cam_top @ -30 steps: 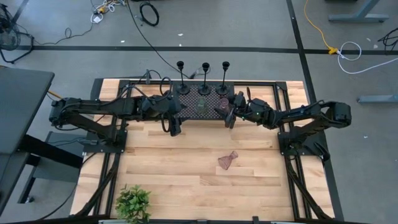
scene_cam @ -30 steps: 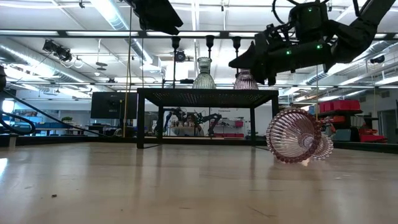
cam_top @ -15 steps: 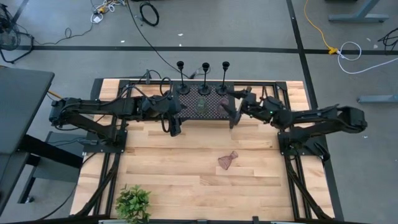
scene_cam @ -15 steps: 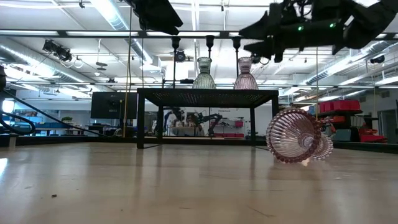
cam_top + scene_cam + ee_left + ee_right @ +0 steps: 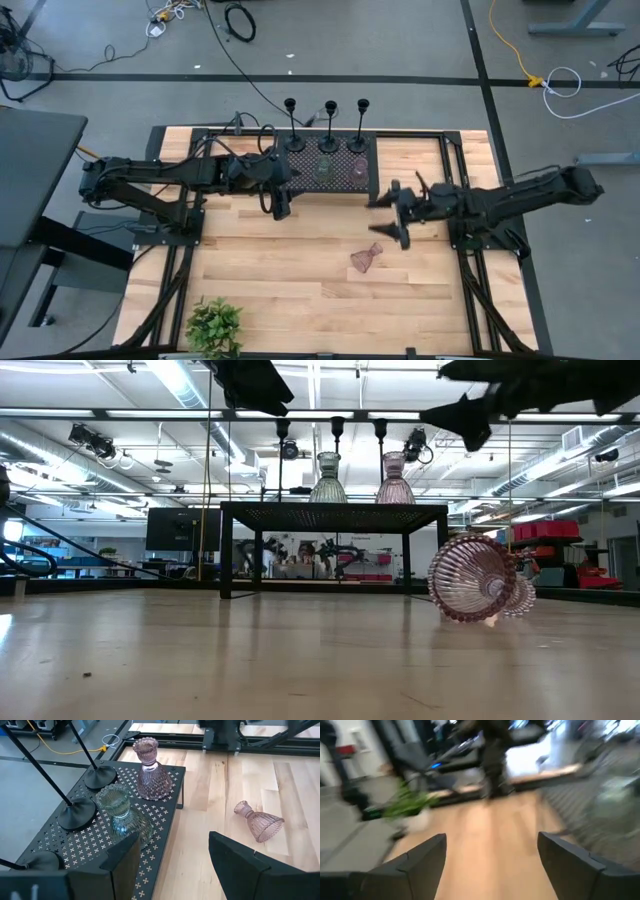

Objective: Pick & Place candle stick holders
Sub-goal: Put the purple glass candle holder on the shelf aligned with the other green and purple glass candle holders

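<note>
Three black stem holders [image 5: 329,122] stand with their round feet on the far side of the black perforated rack [image 5: 300,168]. A green glass holder [image 5: 121,813] and a pink glass holder [image 5: 150,768] stand upright on the rack's near side. A second pink glass holder [image 5: 366,258] lies on its side on the wooden table, and it also shows in the low view [image 5: 480,578]. My left gripper [image 5: 281,207] is open and empty at the rack's near left corner. My right gripper [image 5: 392,220] is open and empty, above the table between the rack and the fallen holder.
A green leafy plant [image 5: 214,326] stands at the table's near edge, left of the middle. Black frame rails [image 5: 468,285] run along the table's sides. Bare wood lies between the rack and the near edge.
My right gripper has drawn back from the pink holder on the rack, rising, then swinging toward the table's near edge and right, and has turned about. That pink holder stays upright on the rack. My left gripper has kept still.
</note>
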`<move>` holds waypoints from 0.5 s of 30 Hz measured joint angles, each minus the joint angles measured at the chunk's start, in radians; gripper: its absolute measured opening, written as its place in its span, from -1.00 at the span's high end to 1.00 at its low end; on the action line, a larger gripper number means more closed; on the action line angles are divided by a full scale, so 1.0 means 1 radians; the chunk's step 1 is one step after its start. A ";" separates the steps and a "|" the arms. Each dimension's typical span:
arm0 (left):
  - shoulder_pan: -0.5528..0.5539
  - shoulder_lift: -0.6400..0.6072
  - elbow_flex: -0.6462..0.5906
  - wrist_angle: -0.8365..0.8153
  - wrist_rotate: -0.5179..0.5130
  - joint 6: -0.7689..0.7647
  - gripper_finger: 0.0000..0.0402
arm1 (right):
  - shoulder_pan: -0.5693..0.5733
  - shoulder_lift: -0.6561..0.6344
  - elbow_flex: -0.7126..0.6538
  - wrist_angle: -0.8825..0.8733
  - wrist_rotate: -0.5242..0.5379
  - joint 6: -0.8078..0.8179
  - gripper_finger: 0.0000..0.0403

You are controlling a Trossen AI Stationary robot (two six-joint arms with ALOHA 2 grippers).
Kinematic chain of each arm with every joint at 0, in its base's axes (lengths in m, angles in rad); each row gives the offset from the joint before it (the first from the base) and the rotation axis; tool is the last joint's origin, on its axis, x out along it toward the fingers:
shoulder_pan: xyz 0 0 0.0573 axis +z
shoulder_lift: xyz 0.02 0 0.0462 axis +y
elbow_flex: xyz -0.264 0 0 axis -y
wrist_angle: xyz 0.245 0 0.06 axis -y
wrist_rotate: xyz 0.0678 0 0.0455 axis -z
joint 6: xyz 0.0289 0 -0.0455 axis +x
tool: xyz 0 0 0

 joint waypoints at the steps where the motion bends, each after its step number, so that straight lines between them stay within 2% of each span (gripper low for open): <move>1: 0.000 0.000 0.000 0.000 0.003 0.000 -0.16 | 0.026 0.000 0.000 -0.017 -0.012 0.034 -0.52; 5: 0.000 0.000 0.000 0.000 0.006 -0.001 -0.16 | 0.126 0.006 0.000 -0.094 -0.026 0.145 -0.49; 9: 0.000 0.000 0.000 0.000 0.006 -0.001 -0.16 | 0.211 0.031 0.000 -0.192 0.015 0.265 -0.46; 15: 0.000 0.000 0.000 0.000 0.006 -0.001 -0.16 | 0.274 0.061 0.000 -0.311 0.073 0.354 -0.41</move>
